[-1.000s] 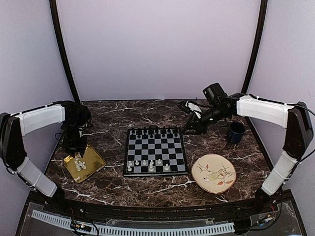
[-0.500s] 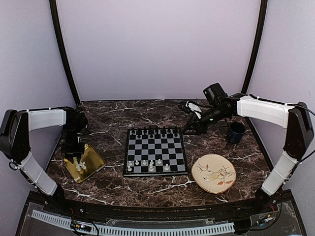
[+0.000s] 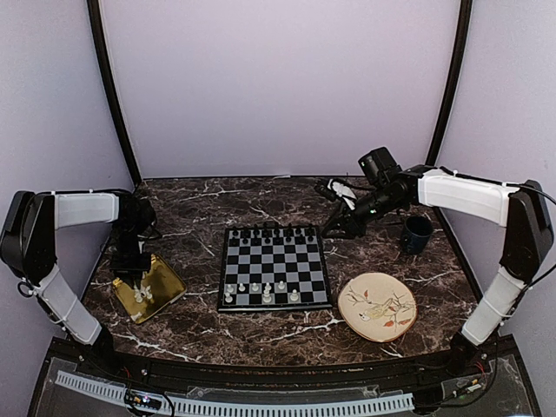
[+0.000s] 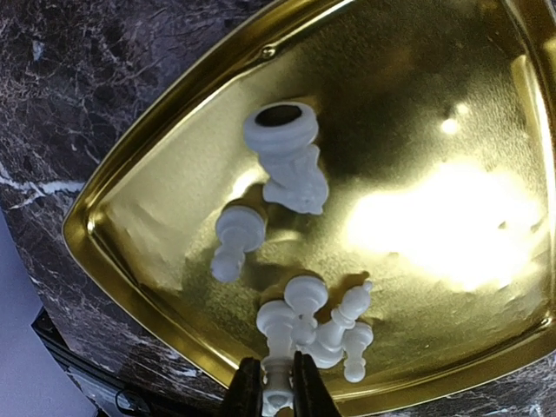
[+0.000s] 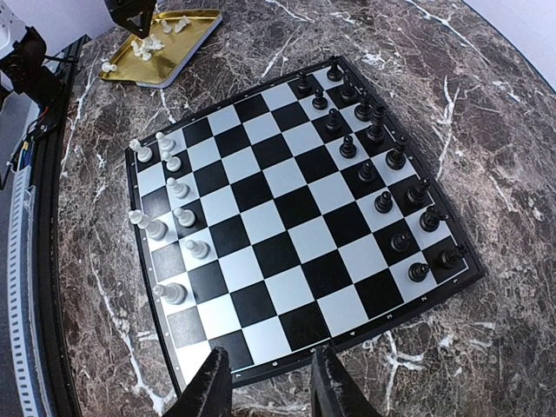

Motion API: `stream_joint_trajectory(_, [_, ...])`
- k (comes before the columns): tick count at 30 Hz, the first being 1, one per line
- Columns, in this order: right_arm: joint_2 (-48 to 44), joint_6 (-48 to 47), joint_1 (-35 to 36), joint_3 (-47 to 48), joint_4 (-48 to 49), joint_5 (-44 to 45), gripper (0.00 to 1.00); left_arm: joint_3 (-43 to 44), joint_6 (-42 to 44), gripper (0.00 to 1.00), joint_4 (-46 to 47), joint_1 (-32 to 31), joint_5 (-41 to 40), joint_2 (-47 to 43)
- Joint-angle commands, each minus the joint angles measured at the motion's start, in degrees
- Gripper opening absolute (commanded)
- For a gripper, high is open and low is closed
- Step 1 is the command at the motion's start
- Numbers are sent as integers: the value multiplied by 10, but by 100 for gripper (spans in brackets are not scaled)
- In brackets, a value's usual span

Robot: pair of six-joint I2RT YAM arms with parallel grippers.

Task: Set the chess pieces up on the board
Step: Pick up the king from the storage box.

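Observation:
My left gripper (image 4: 276, 393) is down in the gold tray (image 4: 434, 130), shut on the stem of a white chess piece (image 4: 278, 328) lying in a small heap. More white pieces lie loose beside it, one a large piece on its side (image 4: 287, 161). In the top view the left gripper (image 3: 132, 280) is over the tray's far-left part. The board (image 3: 274, 265) lies mid-table with several white pieces (image 3: 261, 291) on its near rows. My right gripper (image 5: 265, 387) is open and empty, hovering off the board's (image 5: 287, 208) far right edge (image 3: 334, 228).
Black chessmen (image 3: 274, 233) fill the board's far rows. A round patterned plate (image 3: 377, 306) lies right of the board and a dark mug (image 3: 416, 233) stands behind it. The gold tray (image 3: 165, 280) sits near the table's left edge.
The left arm has drawn back and lowered its gripper into the tray onto the white pieces. The right arm has not moved.

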Motion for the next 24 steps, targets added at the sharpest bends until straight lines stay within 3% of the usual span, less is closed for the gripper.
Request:
stream_joint_trajectory(1, [12,0,0,0,12,-6,32,21,10,5,-8,4,34,-10])
stream_joint_trajectory(13, [22,4,0,4,10,-7,32,96,64,1,-41,-20,130,-35])
stream_joint_trajectory(24, [31,2,0,3,10,13,32,268,127,0,17,-227,230,15])
